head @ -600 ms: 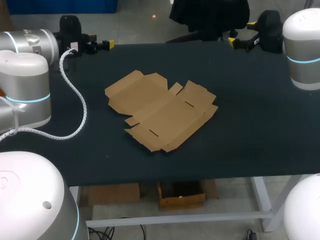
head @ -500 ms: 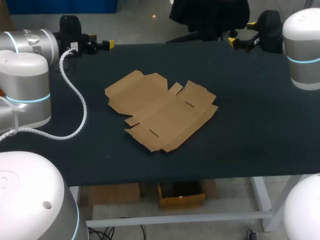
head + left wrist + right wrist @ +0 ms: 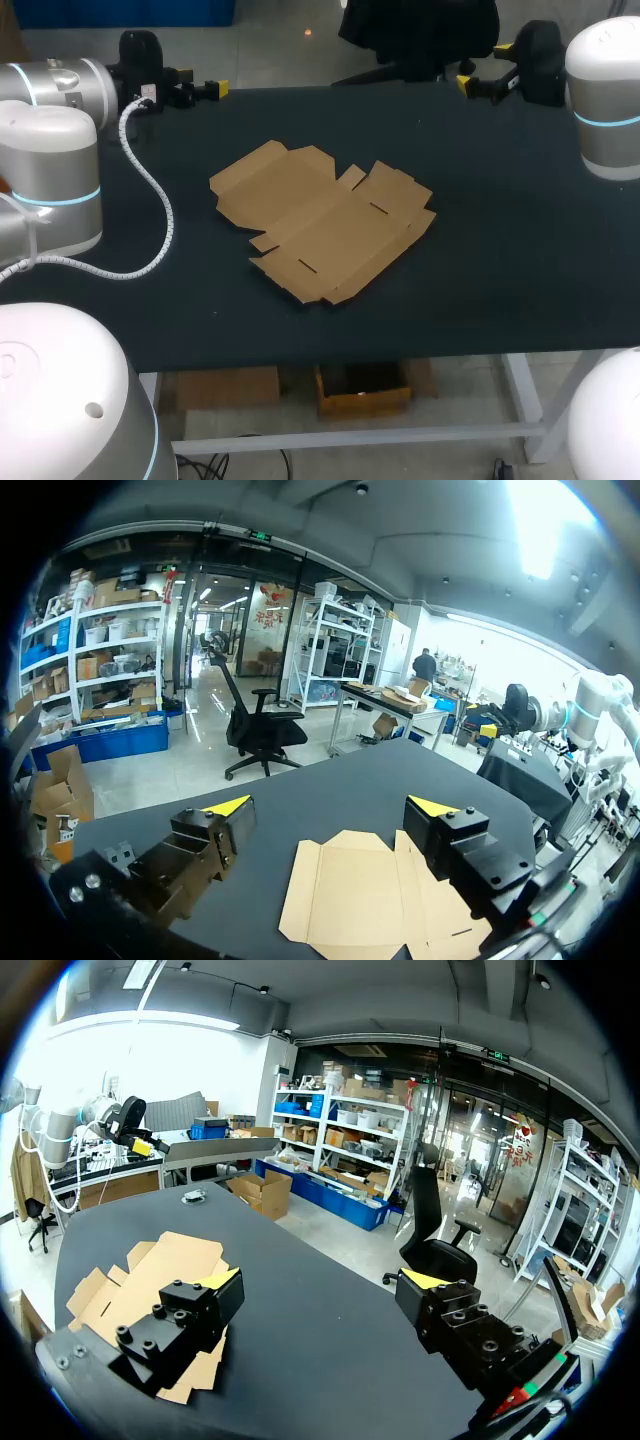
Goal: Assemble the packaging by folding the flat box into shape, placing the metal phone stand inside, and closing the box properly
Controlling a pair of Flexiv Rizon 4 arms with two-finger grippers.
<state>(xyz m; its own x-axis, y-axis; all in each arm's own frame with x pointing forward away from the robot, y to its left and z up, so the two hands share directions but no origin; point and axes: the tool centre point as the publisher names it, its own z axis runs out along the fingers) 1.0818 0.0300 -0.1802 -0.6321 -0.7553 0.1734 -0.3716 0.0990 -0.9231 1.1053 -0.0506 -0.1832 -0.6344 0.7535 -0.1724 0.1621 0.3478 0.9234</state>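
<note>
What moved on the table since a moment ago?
Nothing visibly moved. The flat cardboard box lies unfolded in the same spot on the table. The left gripper and right gripper stay open at the far edge, away from it.

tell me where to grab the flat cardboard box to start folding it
Take the flat box by its wide end flap, the one nearest the left gripper, coming in low from that side. The sheet lies flat on the table, so no wall stands up to pinch from above; probably only a free outer edge gives a finger room to slide under.
</note>
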